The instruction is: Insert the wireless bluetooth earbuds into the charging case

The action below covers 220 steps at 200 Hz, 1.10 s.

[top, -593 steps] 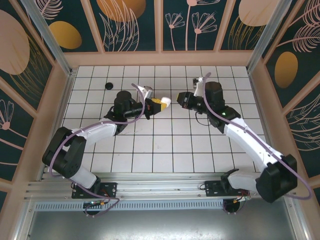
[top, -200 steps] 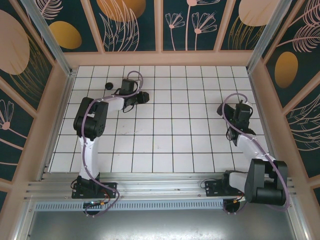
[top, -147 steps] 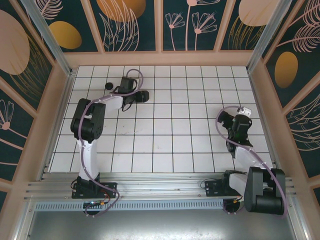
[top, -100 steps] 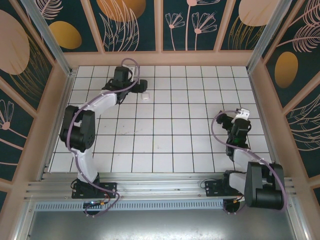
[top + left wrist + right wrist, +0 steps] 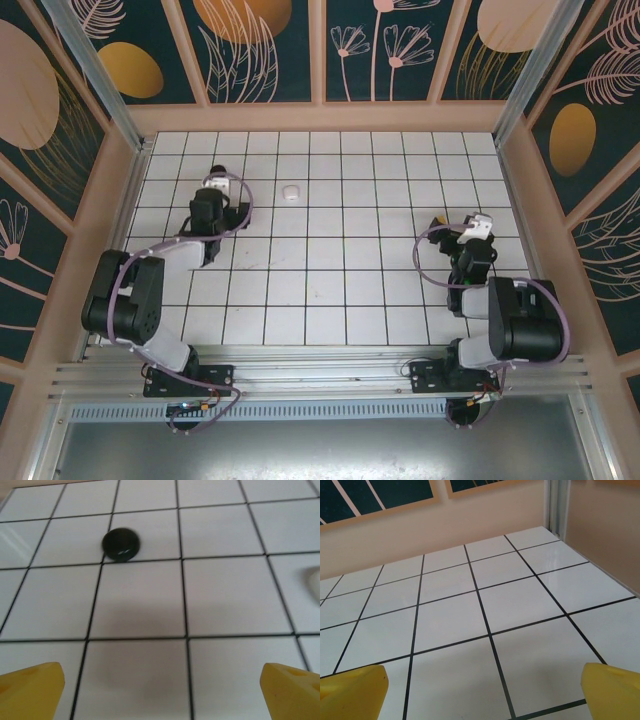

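here, one white case (image 5: pixel 290 191), one black round puck (image 5: pixel 121 544), two pairs of jaws, both wide apart

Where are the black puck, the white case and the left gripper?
black puck (image 5: pixel 121 544), left wrist view, middle of its top.
white case (image 5: pixel 290 190), top view, its middle.
left gripper (image 5: pixel 160 695), left wrist view, midway between its yellow fingertips.

You'll find the case (image 5: pixel 291 191) on the surface (image 5: pixel 340 270), toward the far side and left of centre. The puck (image 5: pixel 121 544) lies to its left, apart from it, just ahead of the left fingers (image 5: pixel 30 687). The right arm (image 5: pixel 500 310) stands near the right edge, well apart from those 2 things.
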### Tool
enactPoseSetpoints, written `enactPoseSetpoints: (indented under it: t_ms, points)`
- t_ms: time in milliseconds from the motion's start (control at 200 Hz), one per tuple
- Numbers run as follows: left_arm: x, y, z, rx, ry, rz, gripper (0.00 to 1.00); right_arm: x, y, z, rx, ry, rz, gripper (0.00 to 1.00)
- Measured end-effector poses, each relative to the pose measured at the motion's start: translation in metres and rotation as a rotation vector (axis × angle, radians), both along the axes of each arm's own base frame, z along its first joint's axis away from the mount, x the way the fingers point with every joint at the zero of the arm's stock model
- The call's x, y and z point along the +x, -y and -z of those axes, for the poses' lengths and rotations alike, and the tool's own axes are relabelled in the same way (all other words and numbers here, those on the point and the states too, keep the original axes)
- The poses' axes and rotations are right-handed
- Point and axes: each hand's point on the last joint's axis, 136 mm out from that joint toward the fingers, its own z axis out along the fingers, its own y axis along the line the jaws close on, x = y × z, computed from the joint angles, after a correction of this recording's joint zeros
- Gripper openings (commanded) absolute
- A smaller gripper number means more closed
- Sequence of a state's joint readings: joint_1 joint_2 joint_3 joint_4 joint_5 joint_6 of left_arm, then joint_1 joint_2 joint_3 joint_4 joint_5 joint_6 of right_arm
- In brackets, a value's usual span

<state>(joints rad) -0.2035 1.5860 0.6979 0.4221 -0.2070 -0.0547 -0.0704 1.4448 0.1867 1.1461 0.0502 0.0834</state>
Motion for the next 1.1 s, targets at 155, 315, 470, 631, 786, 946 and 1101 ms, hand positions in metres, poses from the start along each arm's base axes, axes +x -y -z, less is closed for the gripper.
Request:
enactPoseSetpoints:
  t_ms: [155,315,470,631,786,946,1101]
  points:
    - [-0.014,-0.016,-0.023,0.030,0.137,-0.054,0.99,0.008,-0.009,0.014,-0.013,-0.036,-0.040,0.99]
    - [-0.024,-0.032,-0.053,0.024,0.277,-0.094,0.98,0.012,-0.017,0.008,-0.028,-0.018,-0.068,0.99]
    - [-0.029,-0.034,-0.057,0.021,0.309,-0.091,0.99,0.012,-0.017,0.008,-0.036,-0.018,-0.069,0.99]
    - [-0.051,-0.034,-0.032,0.031,0.295,-0.066,0.99,0.012,-0.017,0.008,-0.038,-0.018,-0.070,0.99]
    - [-0.062,-0.041,-0.023,0.044,0.326,-0.072,0.99,0.013,-0.017,0.008,-0.042,-0.018,-0.072,0.99]
    - [-0.064,-0.069,-0.028,0.010,0.401,-0.162,0.99,0.013,-0.018,0.008,-0.042,-0.018,-0.073,0.99]
    - [-0.064,-0.071,-0.021,-0.008,0.397,-0.160,0.99,0.013,-0.018,0.008,-0.044,-0.018,-0.073,0.99]
